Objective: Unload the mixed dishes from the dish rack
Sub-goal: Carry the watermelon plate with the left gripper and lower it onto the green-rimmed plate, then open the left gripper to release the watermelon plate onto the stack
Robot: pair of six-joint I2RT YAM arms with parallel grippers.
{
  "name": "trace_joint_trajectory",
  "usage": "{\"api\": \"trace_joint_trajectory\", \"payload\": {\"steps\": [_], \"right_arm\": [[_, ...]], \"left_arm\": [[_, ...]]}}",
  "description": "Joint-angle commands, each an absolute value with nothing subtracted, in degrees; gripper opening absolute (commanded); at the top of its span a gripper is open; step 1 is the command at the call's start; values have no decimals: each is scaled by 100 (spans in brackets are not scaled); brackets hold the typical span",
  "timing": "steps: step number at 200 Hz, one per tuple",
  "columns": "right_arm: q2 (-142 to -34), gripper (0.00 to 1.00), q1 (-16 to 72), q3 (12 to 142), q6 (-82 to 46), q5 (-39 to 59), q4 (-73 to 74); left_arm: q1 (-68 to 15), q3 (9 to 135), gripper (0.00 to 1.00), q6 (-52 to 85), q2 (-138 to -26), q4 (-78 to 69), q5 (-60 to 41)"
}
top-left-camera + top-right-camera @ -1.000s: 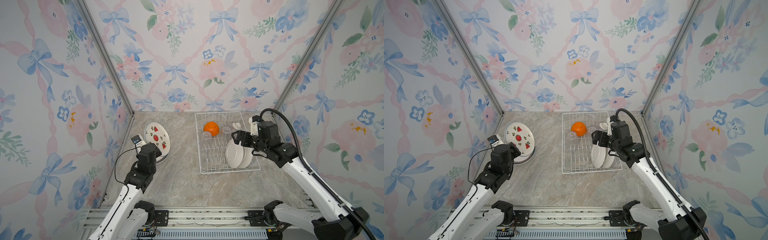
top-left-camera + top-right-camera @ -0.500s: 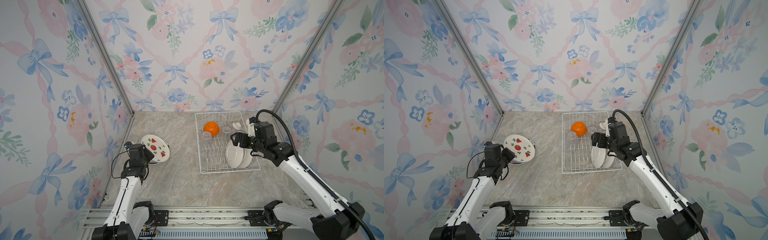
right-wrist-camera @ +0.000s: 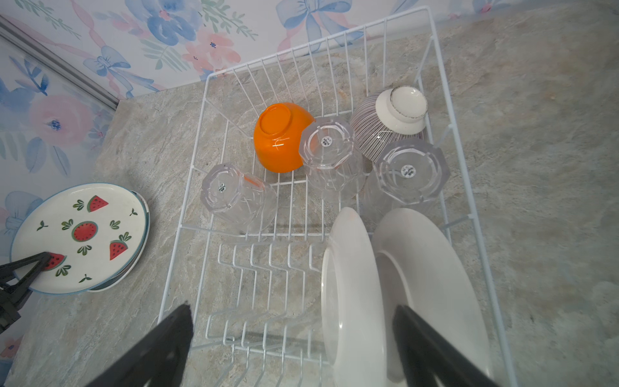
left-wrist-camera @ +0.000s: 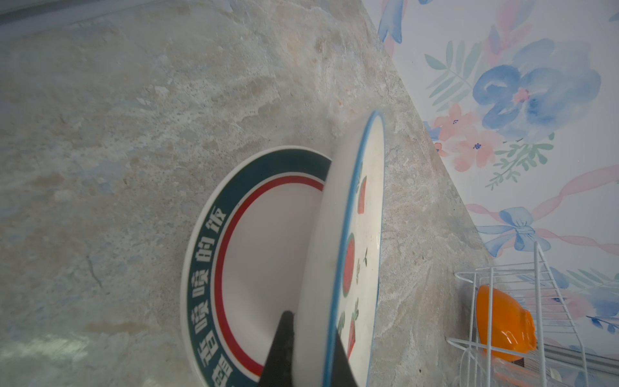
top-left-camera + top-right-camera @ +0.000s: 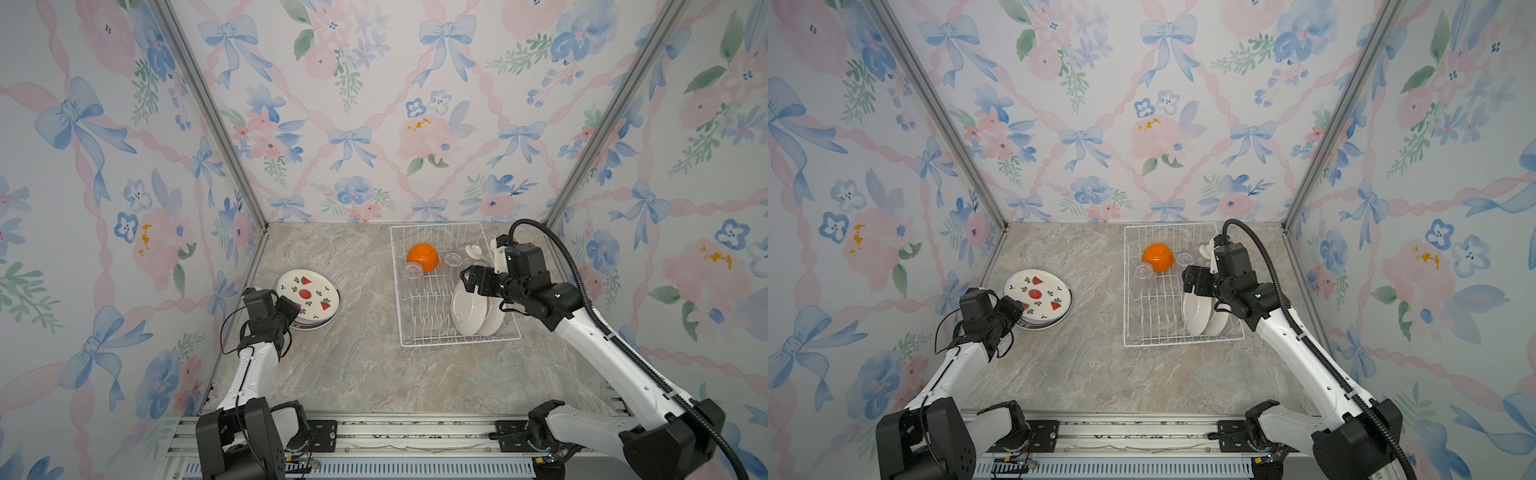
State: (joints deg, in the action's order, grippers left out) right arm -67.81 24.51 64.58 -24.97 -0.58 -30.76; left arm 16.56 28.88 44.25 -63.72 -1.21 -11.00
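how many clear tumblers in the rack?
3, all upside down in the dish rack: one tumbler near the orange bowl; a second beside that bowl; a third beside the striped bowl. None looks hidden.

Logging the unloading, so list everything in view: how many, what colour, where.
watermelon plate: 1, white, tilted over teal-rimmed plate
teal-rimmed plate: 1, white, flat on table, left
rack: 1, white wire, table right
white plates: 2, white, upright in rack
tumblers: 3, clear, inverted in rack
orange bowl: 1, orange, inverted in rack
striped bowl: 1, pale, inverted in rack
table: 1, beige marble, underneath
walls: 3, floral, around table
left arm: 1, white, jaws shut on watermelon plate
right arm: 1, white, jaws open above white plates
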Motion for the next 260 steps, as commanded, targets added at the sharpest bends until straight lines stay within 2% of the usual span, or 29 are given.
{"api": "trace_joint_trajectory", "payload": {"steps": [1,49,77,91,110,175,192,205,260], "right_arm": [[-6785,95,2510,6451,-2403,-180,-3218],[-6822,95,2540,6451,-2425,-202,-3208],[-6877,95,2564,6478,-2436,-202,-3209],[-6897,95,2580,6512,-2436,-202,-3225],[-6911,95,2593,6535,-2430,-204,-3243],[-6918,95,2646,6535,-2470,-238,-3266],[-6917,95,2655,6530,-2470,-246,-3268],[-6926,95,2676,6530,-2470,-257,-3275],[-6959,95,2712,6522,-2479,-263,-3296]], "left_arm": [[1680,2894,0,4415,-6412,-763,-1487],[1771,2833,0,4296,-6484,-718,-1485],[1776,2782,22,4267,-6533,-666,-1470],[1775,2787,36,4229,-6577,-587,-1435],[1775,2829,43,4158,-6630,-510,-1433],[1767,2840,85,4088,-6720,-492,-1572],[1758,2830,90,4049,-6733,-493,-1588],[1745,2821,97,4044,-6765,-493,-1599],[1518,2899,98,3988,-6952,-472,-1574]]}}
